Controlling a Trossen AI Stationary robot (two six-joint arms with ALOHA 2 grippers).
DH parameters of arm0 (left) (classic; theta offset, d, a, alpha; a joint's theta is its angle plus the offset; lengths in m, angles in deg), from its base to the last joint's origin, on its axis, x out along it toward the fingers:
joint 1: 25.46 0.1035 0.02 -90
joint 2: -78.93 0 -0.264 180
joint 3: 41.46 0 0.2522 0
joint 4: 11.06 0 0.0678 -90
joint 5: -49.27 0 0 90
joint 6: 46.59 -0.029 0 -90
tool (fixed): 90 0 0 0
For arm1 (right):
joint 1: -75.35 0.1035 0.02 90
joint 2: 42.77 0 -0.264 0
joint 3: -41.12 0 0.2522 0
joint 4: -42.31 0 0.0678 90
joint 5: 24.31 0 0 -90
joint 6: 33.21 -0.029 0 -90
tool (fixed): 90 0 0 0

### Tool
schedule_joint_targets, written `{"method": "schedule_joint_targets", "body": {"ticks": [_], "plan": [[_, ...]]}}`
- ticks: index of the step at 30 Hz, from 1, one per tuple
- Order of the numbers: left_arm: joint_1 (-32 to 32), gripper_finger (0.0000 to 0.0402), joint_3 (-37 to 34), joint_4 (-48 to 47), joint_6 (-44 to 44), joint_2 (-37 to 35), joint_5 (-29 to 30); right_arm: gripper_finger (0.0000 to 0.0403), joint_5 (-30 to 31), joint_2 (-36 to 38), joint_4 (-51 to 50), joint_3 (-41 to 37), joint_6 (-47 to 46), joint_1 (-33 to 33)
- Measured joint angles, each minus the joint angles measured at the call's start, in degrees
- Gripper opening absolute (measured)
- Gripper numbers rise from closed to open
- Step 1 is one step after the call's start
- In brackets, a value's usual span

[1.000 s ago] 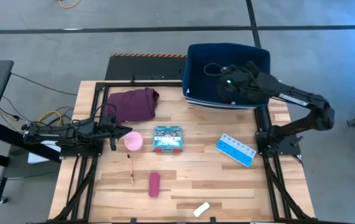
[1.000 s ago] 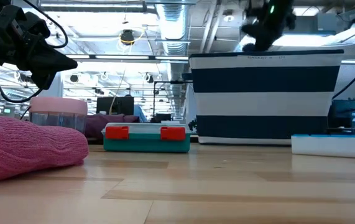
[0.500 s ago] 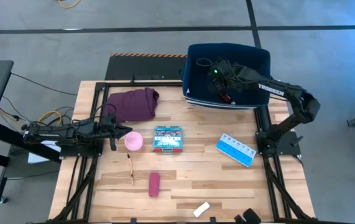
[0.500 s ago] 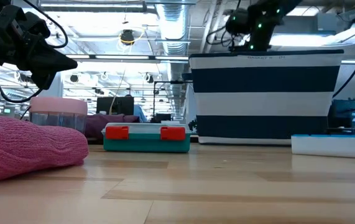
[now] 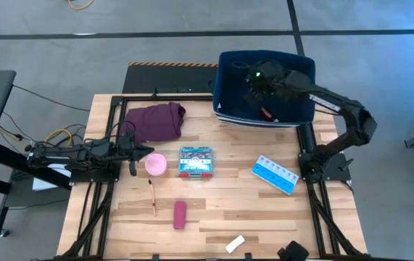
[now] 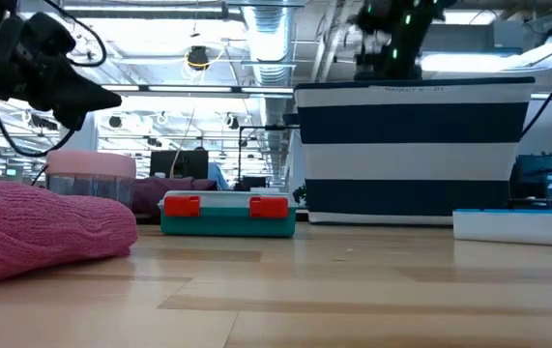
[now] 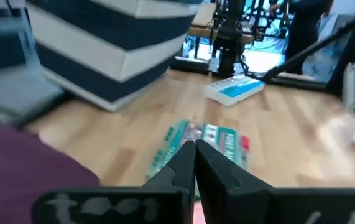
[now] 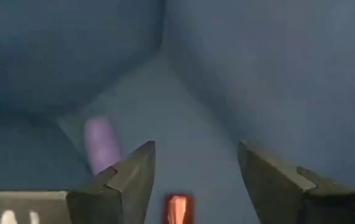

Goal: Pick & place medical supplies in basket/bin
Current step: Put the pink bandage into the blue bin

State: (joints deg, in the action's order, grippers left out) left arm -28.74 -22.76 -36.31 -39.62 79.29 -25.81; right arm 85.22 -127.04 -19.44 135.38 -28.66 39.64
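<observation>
- The right gripper hangs over the large navy-blue fabric bin with white stripes, jaws spread wide and empty; a posture that fits an item just dropped, though that is a judgement.
- Below its fingers, on the bin floor, lie a small red-capped item and a blurred purplish roll; which way the roll's long axis runs is hard to tell.
- The left gripper waits well away from the bin, fingers pressed together on nothing, its tip just beside the round pink-lidded jar.
- Beyond that closed tip lies the flat teal box with red clasps, long side across the left arm's reach.
- The rumpled maroon cloth sits beside the left arm and is not a supply.
- Nearest the right arm's base is the blue-and-white pill organizer, lying at a slant, so probably the easiest next pick for that arm.
- Farthest from both grippers, near the table's front edge: a maroon cylindrical roll pointing front to back and a small white packet lying askew; a thin wooden stick, roughly parallel to the roll, lies nearer the left gripper.
</observation>
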Motion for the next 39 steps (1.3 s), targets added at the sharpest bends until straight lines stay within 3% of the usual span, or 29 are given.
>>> {"method": "schedule_joint_targets", "body": {"ticks": [3,7,12,15,20,23,31,39], "plan": [[0.0,0.0000,-0.5,4.8,0.9,0.0,0.5,0.0215,0.0,3.6,0.0,4.9,0.5,1.3],[0.0,0.0000,-0.3,18.2,4.1,0.0,1.9,0.0205,-0.1,9.9,-1.2,10.3,0.5,5.2],[0.1,0.0000,-0.2,39.6,1.8,0.0,11.0,0.0195,-3.0,19.1,-1.5,12.2,-0.3,13.8],[0.1,0.0000,0.9,47.2,2.8,0.0,8.3,0.0191,-7.9,23.3,-2.9,11.2,-4.0,19.9],[0.1,0.0000,6.6,47.1,6.1,2.3,5.9,0.0186,-10.7,26.7,-9.4,9.5,-9.8,29.9],[0.1,0.0000,11.1,47.0,7.1,7.4,1.5,0.0183,-10.3,27.8,-11.0,7.3,-14.9,34.3],[-0.1,0.0000,33.1,44.6,8.0,32.3,-8.7,0.0174,-5.8,27.0,-10.6,-0.7,-21.4,42.3],[-5.1,0.0000,51.3,25.7,6.5,56.3,-8.1,0.0162,-5.7,23.1,-10.3,-7.0,-29.9,52.9]]}}
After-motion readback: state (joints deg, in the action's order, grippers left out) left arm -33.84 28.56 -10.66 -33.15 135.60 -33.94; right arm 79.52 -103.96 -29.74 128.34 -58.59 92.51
